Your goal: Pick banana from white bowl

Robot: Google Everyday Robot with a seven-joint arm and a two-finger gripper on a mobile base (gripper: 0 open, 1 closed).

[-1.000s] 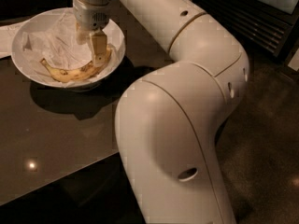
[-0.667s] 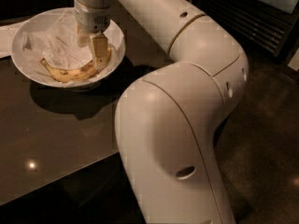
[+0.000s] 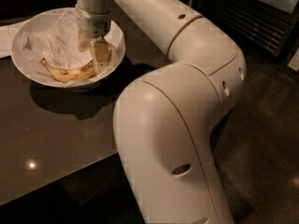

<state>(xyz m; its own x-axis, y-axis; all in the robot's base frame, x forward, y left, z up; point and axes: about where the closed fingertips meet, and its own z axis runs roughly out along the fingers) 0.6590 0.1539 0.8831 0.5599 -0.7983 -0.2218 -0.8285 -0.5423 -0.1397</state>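
End effector (image 3: pixel 96 59) position: lowered inside the white bowl (image 3: pixel 22 55), in the half of the bowl toward the right of the view, directly below the pale cylindrical wrist (image 3: pixel 93 17). Its tip overlaps the right end of the banana (image 3: pixel 69 74). Opening state: partly open. It does not have hold of the banana.

Banana: located in the near part of the bowl, resting on the crinkled white paper (image 3: pixel 53 36) that lines it. It is curved, with both ends turned toward the far side. The skin is yellow with dark speckles. The left tip points toward the bowl's left wall.

White bowl: upright on the dark, glossy surface (image 3: pixel 56 139), in the far left area of the view. A shadow (image 3: pixel 70 101) falls on the surface on the near side of the bowl.

Flat white sheet (image 3: pixel 4 36): lies on the surface at the bowl's left rim and is cut off by the edge of the view. Contact with the bowl cannot be determined.

Arm (image 3: pixel 187 45): white, jointed, rising from the bowl, crossing to the right and bending down into a large segment (image 3: pixel 159 153) that fills the foreground.

A small light reflection (image 3: pixel 32 164) shows on the near surface
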